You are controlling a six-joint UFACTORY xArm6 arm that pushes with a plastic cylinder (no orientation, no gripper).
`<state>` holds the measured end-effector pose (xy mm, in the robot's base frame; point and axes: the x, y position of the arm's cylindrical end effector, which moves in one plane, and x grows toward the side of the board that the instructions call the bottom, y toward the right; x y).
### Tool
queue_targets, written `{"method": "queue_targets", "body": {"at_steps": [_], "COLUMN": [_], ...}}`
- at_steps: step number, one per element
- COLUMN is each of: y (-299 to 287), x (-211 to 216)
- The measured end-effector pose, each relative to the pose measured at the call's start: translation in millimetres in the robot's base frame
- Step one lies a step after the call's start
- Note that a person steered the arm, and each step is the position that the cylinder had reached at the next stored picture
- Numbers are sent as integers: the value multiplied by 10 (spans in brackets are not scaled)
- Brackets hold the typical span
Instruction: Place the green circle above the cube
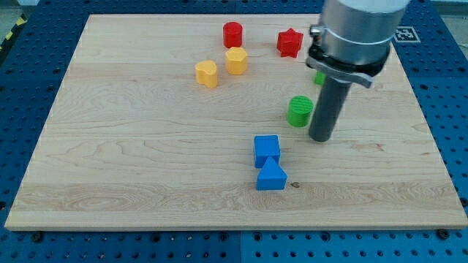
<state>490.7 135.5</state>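
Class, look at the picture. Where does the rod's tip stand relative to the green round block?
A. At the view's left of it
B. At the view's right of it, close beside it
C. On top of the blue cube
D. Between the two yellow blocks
B: my tip sits on the wooden board just to the view's right of the green round block, far from the yellow blocks.

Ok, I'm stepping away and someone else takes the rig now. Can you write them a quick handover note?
My tip rests on the board just to the view's right of the green circle, close beside it; contact can't be told.
The blue cube lies toward the view's bottom-left of the circle, with a blue triangular block right below it.
Done: circle approached.
Left: push the circle toward the view's left until it sits directly above the cube.
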Motion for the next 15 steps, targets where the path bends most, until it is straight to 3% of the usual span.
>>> {"method": "queue_targets", "body": {"at_steps": [2, 3, 4, 14, 15], "y": [311, 311, 164, -852, -747], "x": [-196, -516, -564, -569, -569]}}
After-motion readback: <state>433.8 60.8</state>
